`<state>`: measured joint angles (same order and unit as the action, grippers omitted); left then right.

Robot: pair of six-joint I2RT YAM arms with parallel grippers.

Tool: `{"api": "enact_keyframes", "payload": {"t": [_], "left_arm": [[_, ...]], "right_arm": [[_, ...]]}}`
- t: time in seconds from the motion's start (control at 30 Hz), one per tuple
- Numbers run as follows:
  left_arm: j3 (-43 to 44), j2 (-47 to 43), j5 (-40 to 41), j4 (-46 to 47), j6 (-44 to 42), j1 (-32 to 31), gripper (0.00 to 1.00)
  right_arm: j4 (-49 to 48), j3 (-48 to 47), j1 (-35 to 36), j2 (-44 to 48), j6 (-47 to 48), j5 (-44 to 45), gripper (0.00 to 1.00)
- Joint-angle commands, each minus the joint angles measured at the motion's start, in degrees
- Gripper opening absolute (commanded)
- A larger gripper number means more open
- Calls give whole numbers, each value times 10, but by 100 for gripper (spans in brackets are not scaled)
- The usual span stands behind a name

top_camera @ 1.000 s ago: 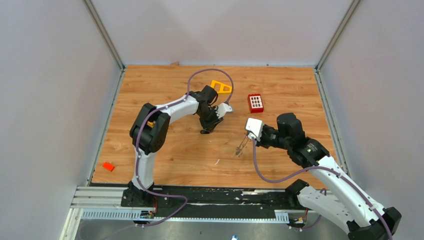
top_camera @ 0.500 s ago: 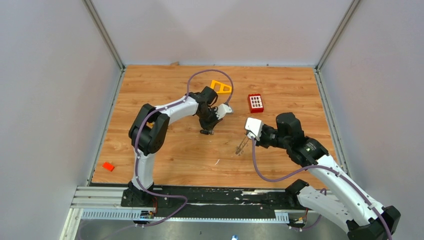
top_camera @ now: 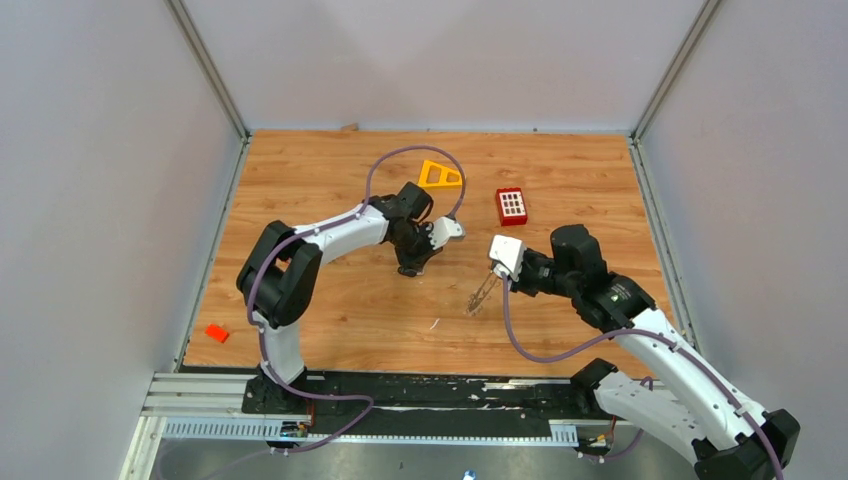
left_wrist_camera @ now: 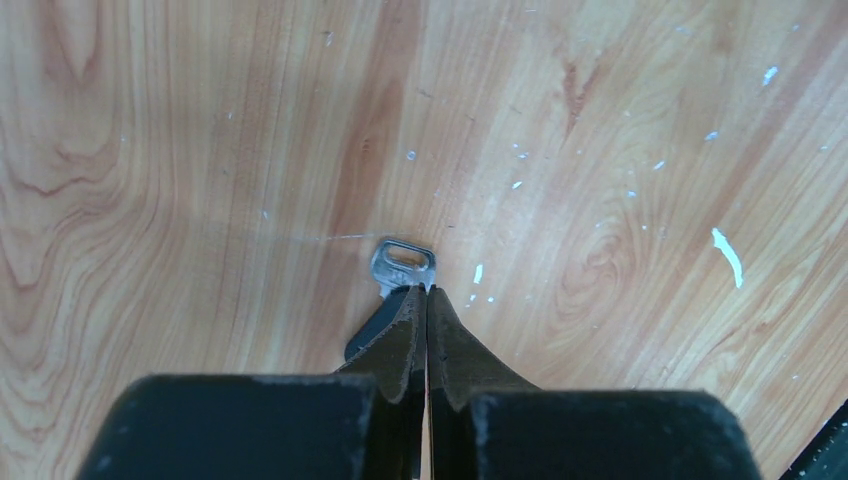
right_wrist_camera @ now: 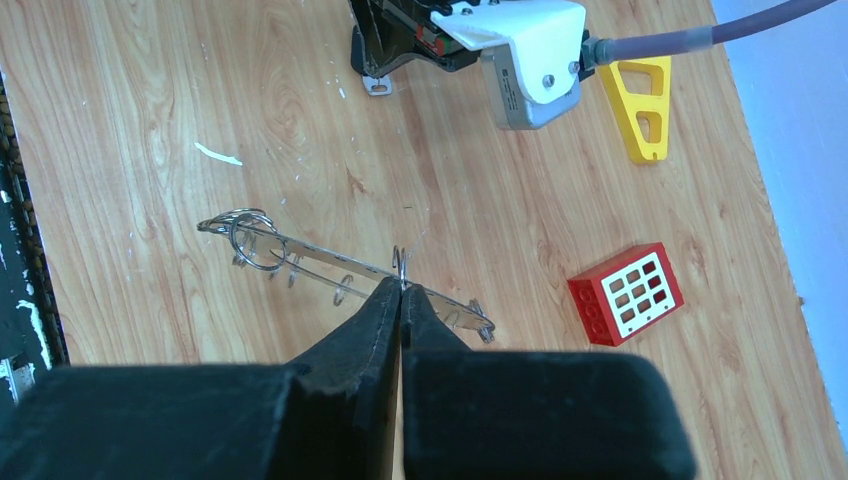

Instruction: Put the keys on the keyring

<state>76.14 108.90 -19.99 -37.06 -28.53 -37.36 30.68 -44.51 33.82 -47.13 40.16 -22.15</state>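
Observation:
The key [left_wrist_camera: 403, 266] lies flat on the wooden table. Its silvery slotted end shows just past my left gripper [left_wrist_camera: 426, 292], and its black head runs under the left finger. That gripper is shut, its tips meeting at the corner of the silvery end. From above, the left gripper [top_camera: 410, 268] is down at the table's middle. My right gripper [right_wrist_camera: 401, 287] is shut on the thin grey keyring [right_wrist_camera: 300, 255], held tilted above the table. The keyring [top_camera: 480, 297] hangs to the right of the key [right_wrist_camera: 377, 86].
An orange triangular frame [top_camera: 440, 174] lies behind the left arm, and a red keypad block [top_camera: 512, 205] lies to its right. A small red piece [top_camera: 216, 333] sits near the table's front left edge. Grey walls enclose the table on three sides.
My left gripper has closed its jaws at the key, its elbow shifting leftward. The right arm with the keyring has stayed put.

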Motion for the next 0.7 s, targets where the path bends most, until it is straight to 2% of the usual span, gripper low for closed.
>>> {"api": "enact_keyframes", "payload": {"t": [0.0, 0.27, 0.47, 0.67], "left_arm": [[-34, -67, 17, 54, 9, -16, 1], [-80, -95, 26, 95, 3, -26, 2], [-84, -90, 64, 118, 1, -25, 36], [-68, -66, 51, 93, 3, -24, 53]], "right_arm": [[-9, -3, -3, -1, 0, -2, 0], [-10, -3, -3, -3, 0, -1, 0], [-8, -4, -3, -5, 0, -2, 0], [-7, -3, -4, -5, 0, -2, 0]]}}
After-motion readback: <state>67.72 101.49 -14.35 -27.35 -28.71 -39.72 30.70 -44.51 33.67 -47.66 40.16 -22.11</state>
